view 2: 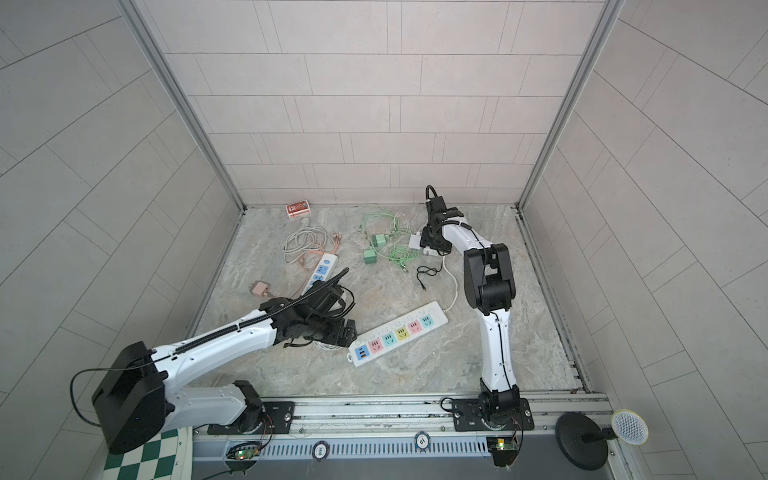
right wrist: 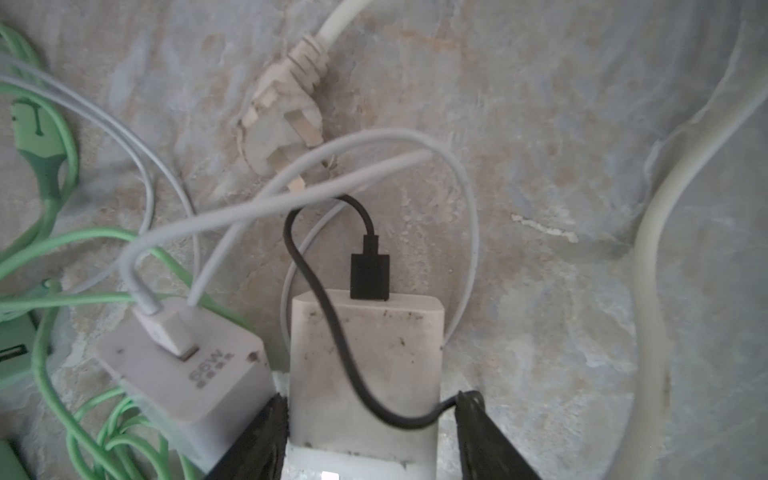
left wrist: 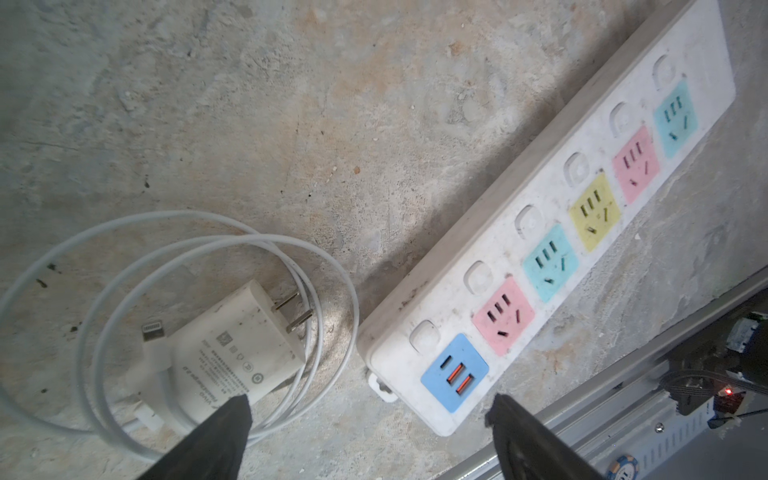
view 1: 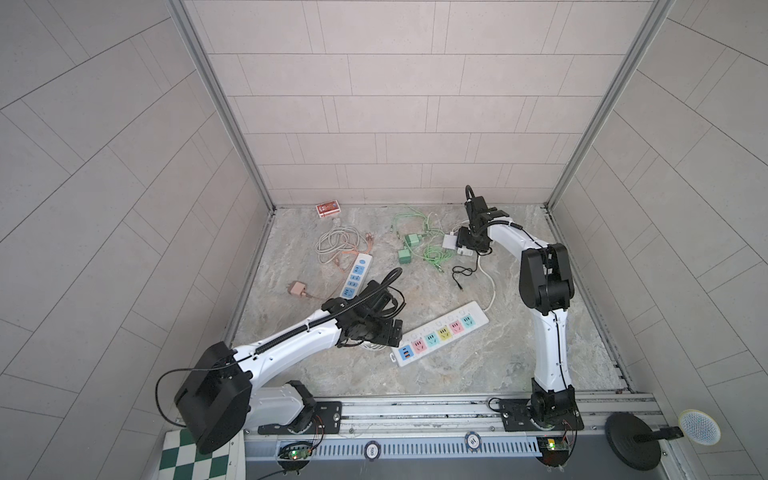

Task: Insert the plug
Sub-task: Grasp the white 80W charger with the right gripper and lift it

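The right end effector (right wrist: pixel 374 397) has two black, wedge-shaped fingers (right wrist: pixel 257 440), spread around the plug (right wrist: pixel 365 361). One finger lies against the plug's side. The other stands just off it, with a thin black cable (right wrist: pixel 328 318) crossing the gap. The plug is a white, round-cornered plastic block, scuffed and speckled with dirt. It lies flat at the back right of the desk (view 1: pixel 478 361). The black cable's connector sits in its far end, and its prongs are hidden. Just beside it is a grey-white square charger (right wrist: pixel 224 386) marked 65W. Beyond lie green cables (right wrist: pixel 45 170) and a beige three-pin head (right wrist: pixel 278 129) on a thick cord.

The left end effector (left wrist: pixel 365 409) is spread wide and holds nothing. It hangs over the gap between a white two-prong charger (left wrist: pixel 241 345), ringed by coils of smooth white cable (left wrist: pixel 166 215), and the near end of the strip (left wrist: pixel 552 193). The strip is a long, grimy white bar, well apart from the plug. It carries five pastel sockets (two pink, two teal, one yellow), one blue USB panel and six buttons.

The desk is mottled and stone-like. Both top views show two strips, the small strip (view 1: pixel 355 276) being blue-faced. They also show two green chargers (view 1: pixel 412 240), one pink charger (view 1: pixel 296 288) and one red box (view 1: pixel 328 208).
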Available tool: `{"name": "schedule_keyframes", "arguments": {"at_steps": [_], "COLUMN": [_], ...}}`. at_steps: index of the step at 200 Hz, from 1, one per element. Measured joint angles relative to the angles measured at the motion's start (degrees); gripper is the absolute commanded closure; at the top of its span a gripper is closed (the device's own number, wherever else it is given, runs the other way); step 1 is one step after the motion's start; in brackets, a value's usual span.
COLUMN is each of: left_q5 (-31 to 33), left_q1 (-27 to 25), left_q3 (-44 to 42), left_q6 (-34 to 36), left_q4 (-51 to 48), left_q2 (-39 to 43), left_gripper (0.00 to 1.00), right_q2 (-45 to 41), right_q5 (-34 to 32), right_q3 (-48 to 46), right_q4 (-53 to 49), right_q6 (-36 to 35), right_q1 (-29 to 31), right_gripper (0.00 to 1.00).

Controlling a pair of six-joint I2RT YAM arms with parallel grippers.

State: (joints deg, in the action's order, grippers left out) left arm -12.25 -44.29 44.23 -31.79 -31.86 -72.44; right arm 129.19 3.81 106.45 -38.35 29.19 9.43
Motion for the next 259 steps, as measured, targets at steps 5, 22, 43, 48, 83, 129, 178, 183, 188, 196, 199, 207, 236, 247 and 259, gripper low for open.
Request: {"name": "schedule_keyframes", "arguments": {"at_steps": [5, 22, 43, 48, 83, 129, 178, 183, 188, 196, 199, 207, 236, 247, 259], "left_q5": [0.04, 0.26, 0.81, 0.96, 2.14, 5.14, 7.45, 7.63, 7.65, 7.61, 7.54, 7.08, 4.74, 3.76, 2.58], "left_q1": [0.00, 0.00, 0.00, 0.00, 0.00, 0.00, 0.04, 0.17, 0.26, 0.61, 0.79, 1.11, 3.39, 4.20, 4.81], "left_q3": [0.00, 0.00, 0.00, 0.00, 0.31, 4.09, 5.33, 5.33, 5.33, 5.33, 5.33, 5.38, 6.88, 8.07, 9.42], "left_q6": [0.13, 0.33, 0.52, 0.57, 1.44, 4.13, 7.67, 8.15, 8.59, 9.42, 9.70, 10.40, 12.24, 12.44, 12.76], "left_q4": [0.00, -0.02, -0.09, -0.09, -0.35, 0.02, 7.63, 8.61, 9.55, 11.56, 12.09, 14.01, 20.35, 22.82, 25.64], "left_q2": [0.00, 0.00, 0.00, 0.00, 0.00, 0.02, 0.24, 0.24, 0.24, 0.24, 0.22, 0.17, -1.73, -3.43, -5.64], "left_gripper": [0.04, 0.04, 0.04, 0.04, 0.03, 0.00, 0.00, 0.00, 0.00, 0.00, 0.00, 0.00, 0.02, 0.04, 0.06], "right_q2": [0.31, 0.76, 1.14, 1.27, 0.81, -5.70, -20.13, -21.40, -22.93, -25.16, -25.88, -27.30, -30.38, -31.50, -33.07], "right_q5": [-0.04, -0.09, -0.22, -0.24, -0.35, 0.31, 9.27, 10.40, 11.87, 13.86, 14.47, 16.11, 20.17, 20.79, 21.35], "right_q3": [0.26, 0.57, 0.87, 1.01, -0.04, -9.31, -22.23, -23.61, -25.38, -28.17, -29.22, -31.65, -39.93, -42.62, -45.64], "right_q4": [-0.15, -0.57, -1.14, -1.31, -0.83, 2.49, 14.16, 15.61, 17.77, 21.07, 22.43, 25.14, 33.22, 35.34, 37.83], "right_q6": [0.00, -0.02, -0.11, -0.17, -0.74, -1.68, -2.16, -2.03, -1.90, -1.64, -1.49, -1.05, 1.25, 2.47, 4.24], "right_q1": [0.02, 0.02, 0.04, 0.04, 0.04, 0.02, -0.11, -0.11, -0.11, -0.04, 0.04, 0.22, 1.86, 2.64, 3.58], "right_gripper": [0.36, 0.36, 0.37, 0.40, 0.59, 0.63, 0.63, 0.64, 0.64, 0.64, 0.63, 0.63, 0.63, 0.63, 0.63]}}
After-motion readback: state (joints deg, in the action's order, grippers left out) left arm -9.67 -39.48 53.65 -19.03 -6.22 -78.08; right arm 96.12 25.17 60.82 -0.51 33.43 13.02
